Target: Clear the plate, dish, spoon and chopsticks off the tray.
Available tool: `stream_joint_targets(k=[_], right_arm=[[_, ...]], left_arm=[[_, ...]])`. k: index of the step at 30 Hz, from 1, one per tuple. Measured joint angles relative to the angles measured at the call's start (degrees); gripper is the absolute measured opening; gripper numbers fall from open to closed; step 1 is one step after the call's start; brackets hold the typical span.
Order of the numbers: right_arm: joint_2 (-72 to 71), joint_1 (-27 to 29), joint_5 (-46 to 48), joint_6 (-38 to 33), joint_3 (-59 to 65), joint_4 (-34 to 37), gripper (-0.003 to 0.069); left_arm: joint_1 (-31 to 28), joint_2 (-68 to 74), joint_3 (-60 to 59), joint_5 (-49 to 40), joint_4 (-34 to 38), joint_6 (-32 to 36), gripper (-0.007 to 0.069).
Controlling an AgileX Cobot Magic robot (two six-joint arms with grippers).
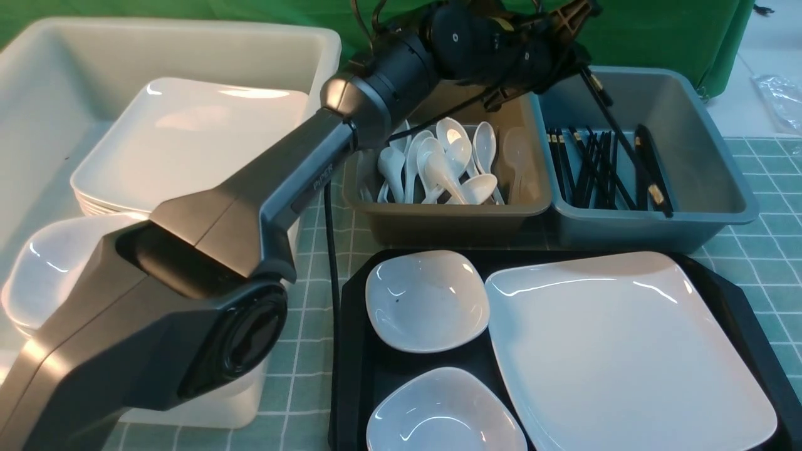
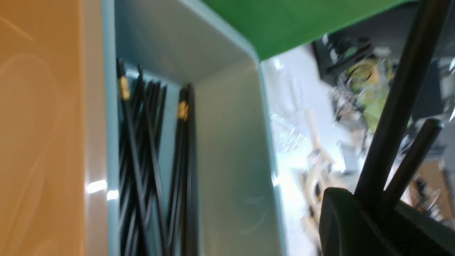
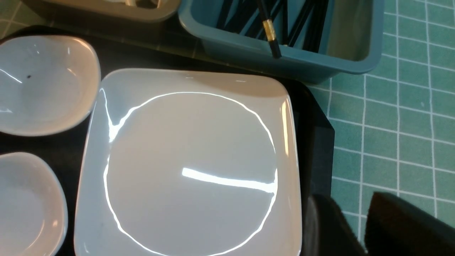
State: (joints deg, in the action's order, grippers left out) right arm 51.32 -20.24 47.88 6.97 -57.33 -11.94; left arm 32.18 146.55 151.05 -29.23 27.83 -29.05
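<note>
Left arm (image 1: pixel 250 200) reaches diagonally across to the far tubs. Left gripper (image 1: pixel 575 50), closed, holds the chopsticks (image 1: pixel 626 147) slanting down into the grey tub (image 1: pixel 720 181), one's low end at its near wall, beside loose sticks (image 1: pixel 592 169). Brown tub (image 1: pixel 438 222), touching it on the left, holds spoons (image 1: pixel 448 163). Tray (image 1: pixel 739 300) carries the plate (image 1: pixel 626 351) and two dishes (image 1: pixel 426 299), one nearer (image 1: pixel 442 413). White tub (image 1: pixel 188 37) at left holds stacked plates (image 1: pixel 188 138).
</note>
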Motion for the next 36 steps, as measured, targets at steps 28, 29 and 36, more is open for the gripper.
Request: stream_joint_targets(k=[28,29,36], right_arm=[[0.0,0.0,-0.1,0.0,0.0,0.0,0.0238],[0.0,0.0,-0.1,0.0,0.0,0.0,0.0238],[0.0,0.0,-0.2,0.0,0.0,0.0,0.0238]], left_arm=[[1.9,0.1,0.0,4.0,-22.7,-11.4,0.0029],[2.2,0.1,0.0,3.7,-24.3,-11.7,0.0029],[3.4,0.1,0.0,3.2,-28.5,-12.3,0.0029]])
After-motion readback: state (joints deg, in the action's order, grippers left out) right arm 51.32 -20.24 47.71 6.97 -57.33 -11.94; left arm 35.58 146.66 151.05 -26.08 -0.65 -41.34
